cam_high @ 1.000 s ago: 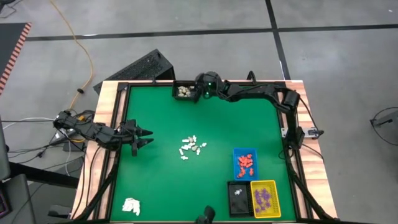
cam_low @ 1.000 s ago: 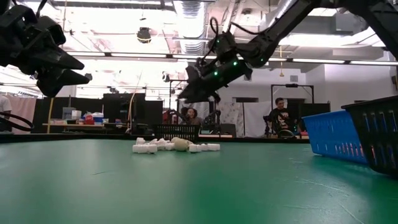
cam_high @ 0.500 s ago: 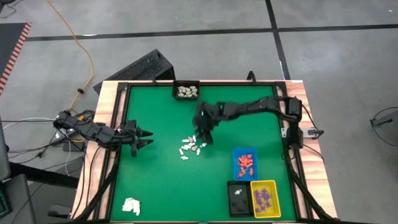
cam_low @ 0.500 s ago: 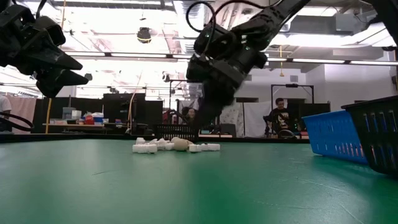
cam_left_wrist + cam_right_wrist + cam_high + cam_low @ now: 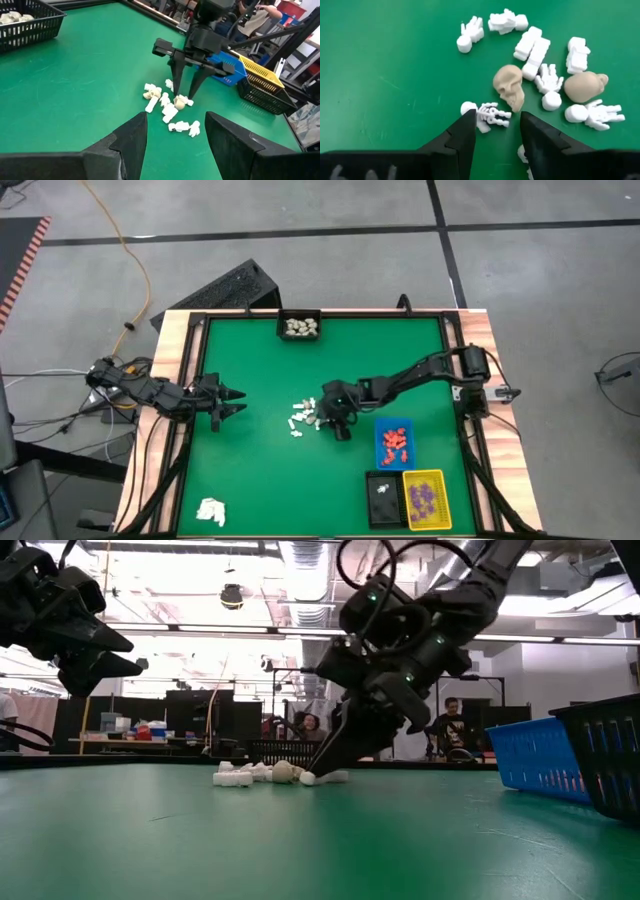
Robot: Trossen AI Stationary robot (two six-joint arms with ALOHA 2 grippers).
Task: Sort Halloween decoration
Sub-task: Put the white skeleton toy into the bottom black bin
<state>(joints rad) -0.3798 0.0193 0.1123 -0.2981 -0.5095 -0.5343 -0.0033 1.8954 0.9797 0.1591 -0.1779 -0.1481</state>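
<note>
A pile of tiny white and cream Halloween decoration pieces (image 5: 306, 417) lies on the green mat in the middle of the table. My right gripper (image 5: 496, 120) is down at the pile's right end, open. Its fingers slant down and stand on either side of a small white skeleton (image 5: 489, 115), next to a cream skull (image 5: 509, 92). In the low view its fingertips (image 5: 318, 770) reach almost to the mat. My left gripper (image 5: 238, 401) hovers open above the table's left side, clear of the pile. My right gripper's open fingers flank the white skeleton (image 5: 492, 118), coming from above and slanting down from the table's right. The skeleton lies flat on the mat. Whether a finger touches it, I cannot tell.
A black tray (image 5: 299, 327) with cream pieces stands at the far edge. At the near right are a blue tray (image 5: 393, 442) with orange-red pieces, a black tray (image 5: 381, 498) with a white piece and a yellow tray (image 5: 424, 498) with purple ones. A white wad (image 5: 211, 511) lies near left.
My right gripper has swung from the black tray at the far edge toward the near edge and down to the pile, and it has tipped to point down at the mat. The pile and my left gripper have kept still.
</note>
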